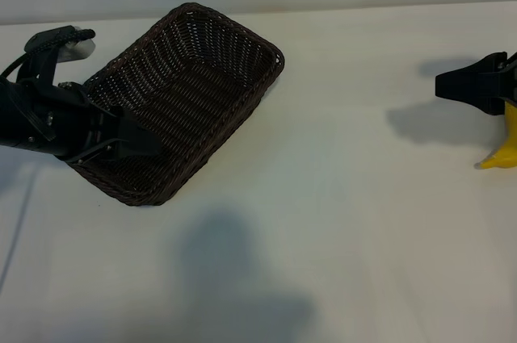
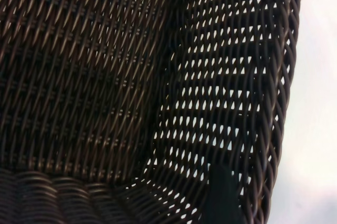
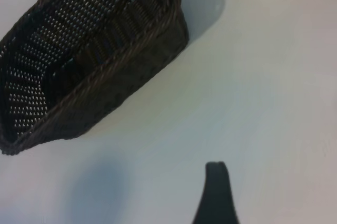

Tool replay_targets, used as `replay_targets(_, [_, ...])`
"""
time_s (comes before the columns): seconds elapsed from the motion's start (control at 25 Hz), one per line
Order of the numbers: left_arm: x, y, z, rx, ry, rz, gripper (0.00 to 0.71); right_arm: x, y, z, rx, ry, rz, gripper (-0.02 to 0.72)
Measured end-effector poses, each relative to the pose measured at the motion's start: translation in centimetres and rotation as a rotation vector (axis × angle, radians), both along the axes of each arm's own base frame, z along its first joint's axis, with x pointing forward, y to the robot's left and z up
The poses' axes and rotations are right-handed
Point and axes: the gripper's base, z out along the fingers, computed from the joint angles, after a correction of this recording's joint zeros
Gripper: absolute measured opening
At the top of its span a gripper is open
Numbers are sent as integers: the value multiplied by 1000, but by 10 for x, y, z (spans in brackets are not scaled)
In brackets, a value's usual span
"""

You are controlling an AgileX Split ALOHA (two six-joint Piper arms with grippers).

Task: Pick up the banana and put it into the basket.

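Note:
The dark-brown woven basket lies at the left of the table, turned at an angle. My left gripper reaches over its near-left rim with the jaws apart, holding nothing. One dark finger shows against the wicker wall in the left wrist view. The yellow banana lies at the far right edge, partly hidden under my right gripper, which hovers high above the table, open and empty. In the right wrist view a single finger shows over bare table, with the basket farther off.
The white table stretches between basket and banana. Soft shadows fall on it at the front middle and under the right arm. A white wall runs along the back edge.

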Motion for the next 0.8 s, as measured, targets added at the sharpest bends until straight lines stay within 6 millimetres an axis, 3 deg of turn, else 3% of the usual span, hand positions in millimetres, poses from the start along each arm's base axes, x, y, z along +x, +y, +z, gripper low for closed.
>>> replay_targets(0.52, [3, 2, 0, 13, -27, 24, 560, 0, 0, 0, -2, -2, -4, 566])
replay_targets(0.8, [2, 2, 0, -10, 49, 105, 560, 1, -1, 0, -6, -5, -11, 566])
